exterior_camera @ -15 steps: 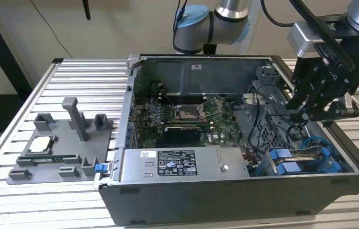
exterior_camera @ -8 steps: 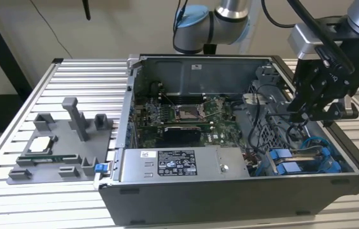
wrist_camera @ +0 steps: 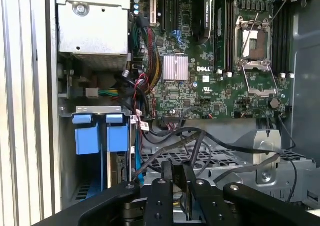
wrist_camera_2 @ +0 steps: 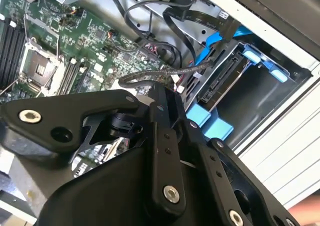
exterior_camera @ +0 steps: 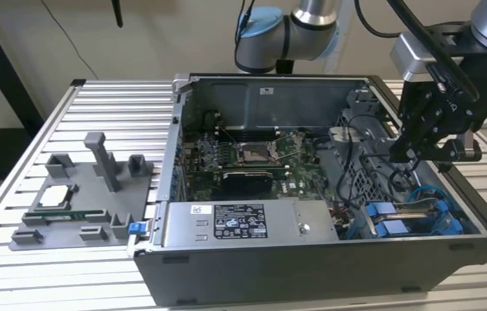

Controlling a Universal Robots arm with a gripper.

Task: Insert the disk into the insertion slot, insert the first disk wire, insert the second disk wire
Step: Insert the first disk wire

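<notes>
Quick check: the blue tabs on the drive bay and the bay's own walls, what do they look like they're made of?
The blue tabs look like moulded plastic: even bright colour, soft sheen, rounded edges. The insertion slot has walls that look like thin sheet metal, dull grey and flat with folded edges. Whether they are painted or bare, I cannot tell.

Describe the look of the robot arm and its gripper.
The arm is silver-grey tubing with light blue joint caps; black cables run along it. A silver block sits at the wrist. The gripper is matte black, built of hinged bars with silver screw heads.
</notes>
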